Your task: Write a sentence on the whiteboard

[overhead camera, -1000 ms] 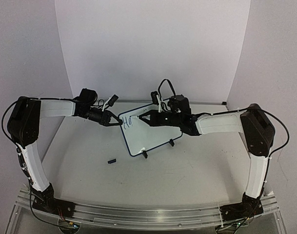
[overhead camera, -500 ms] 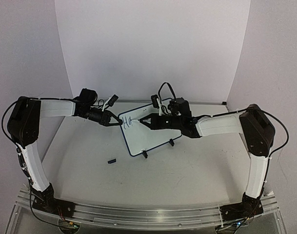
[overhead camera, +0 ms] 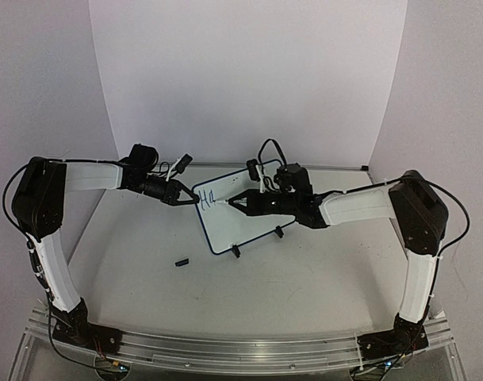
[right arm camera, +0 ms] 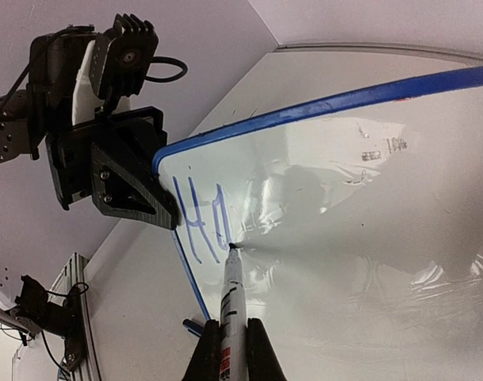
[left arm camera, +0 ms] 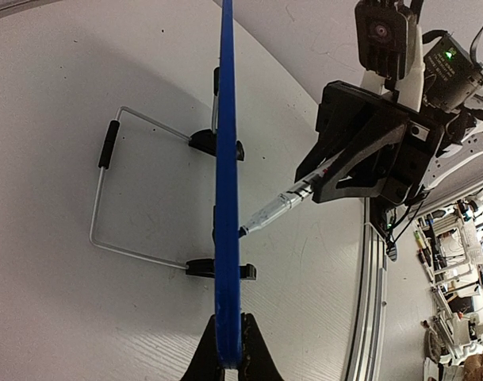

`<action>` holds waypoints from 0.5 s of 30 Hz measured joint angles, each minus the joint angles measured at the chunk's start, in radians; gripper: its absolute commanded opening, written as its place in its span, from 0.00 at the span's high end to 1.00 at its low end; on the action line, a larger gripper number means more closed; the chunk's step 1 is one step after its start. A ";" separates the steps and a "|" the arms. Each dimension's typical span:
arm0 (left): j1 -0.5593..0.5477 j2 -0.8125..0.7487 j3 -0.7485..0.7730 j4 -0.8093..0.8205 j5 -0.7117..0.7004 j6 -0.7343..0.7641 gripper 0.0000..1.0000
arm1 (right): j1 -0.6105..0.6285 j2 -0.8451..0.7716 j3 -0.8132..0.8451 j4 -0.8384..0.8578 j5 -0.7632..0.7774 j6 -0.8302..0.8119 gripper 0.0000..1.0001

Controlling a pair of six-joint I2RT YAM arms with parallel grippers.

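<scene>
The whiteboard (overhead camera: 245,222) stands tilted on the table, its blue rim seen edge-on in the left wrist view (left arm camera: 226,182). My left gripper (overhead camera: 195,198) is shut on the board's upper left edge (left arm camera: 229,361). My right gripper (overhead camera: 239,198) is shut on a slim marker (right arm camera: 231,309), whose tip touches the board face (right arm camera: 368,198). Of the sentence (right arm camera: 201,218) only blue strokes like "Ha" show, just left of the tip. From the left wrist, the marker (left arm camera: 282,208) meets the board from the right.
A small black cap (overhead camera: 182,261) lies on the table, left of the board's front. Two black clip feet (overhead camera: 235,252) and a wire stand (left arm camera: 106,206) prop the board. An aluminium rail (overhead camera: 241,345) runs along the near edge.
The right gripper has shifted slightly with the marker, and the second letter beside the H has been extended. The left arm and the board have not moved.
</scene>
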 measured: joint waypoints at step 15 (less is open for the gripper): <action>-0.001 0.000 0.000 -0.001 0.000 0.007 1.00 | 0.000 -0.088 -0.028 -0.024 0.041 -0.005 1.00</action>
